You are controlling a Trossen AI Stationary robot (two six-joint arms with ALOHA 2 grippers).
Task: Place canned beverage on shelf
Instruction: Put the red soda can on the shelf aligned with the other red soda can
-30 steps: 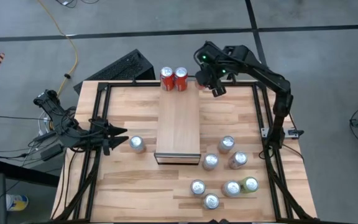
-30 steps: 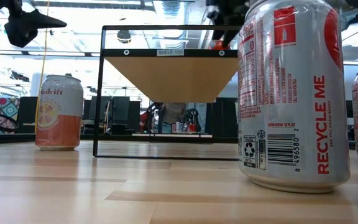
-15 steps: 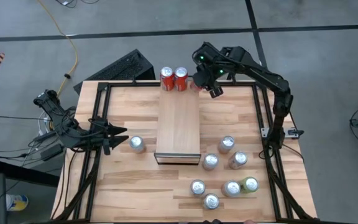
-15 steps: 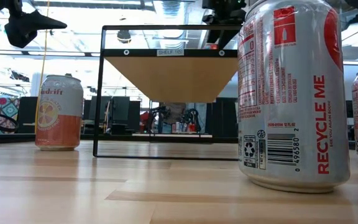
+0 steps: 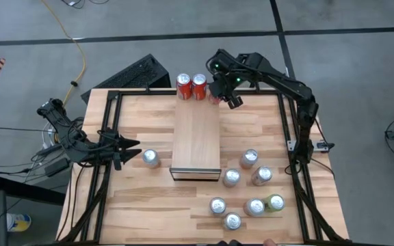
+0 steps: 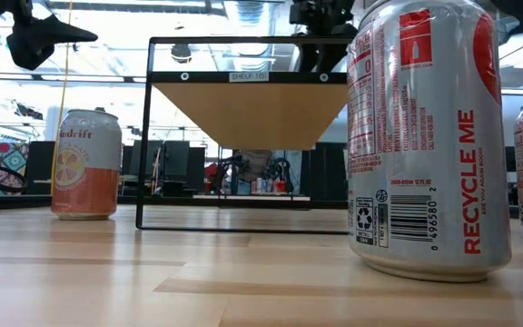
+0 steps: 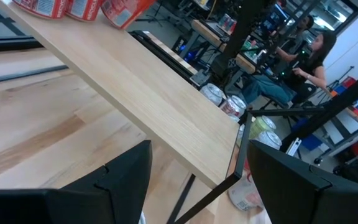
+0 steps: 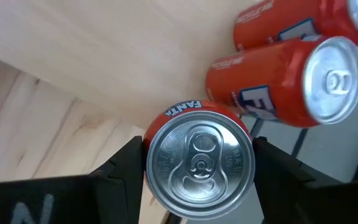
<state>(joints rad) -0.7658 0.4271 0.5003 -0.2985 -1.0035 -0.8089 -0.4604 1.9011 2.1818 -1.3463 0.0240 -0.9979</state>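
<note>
The right gripper is closed on an orange Fanta can, one finger on each side of the can body, with the can top facing the wrist camera. In the high view this right gripper hangs at the far right corner of the shelf, and the held can shows only partly beneath it. Just beside the gripper, toward the shelf's far left corner, two orange cans stand touching each other on the shelf's far end. The rest of the shelf top, from the gripper back to the near edge, is bare wood.

The left gripper waits with fingers apart, level with the near half of the shelf and off its left edge, just beside a lone silver-topped can.

Readable writing: "FANTA" on the held can's rim; "SHELF" plus further small characters on the shelf's front label; "RECYCLE ME" on the nearest can in the low view.
</note>
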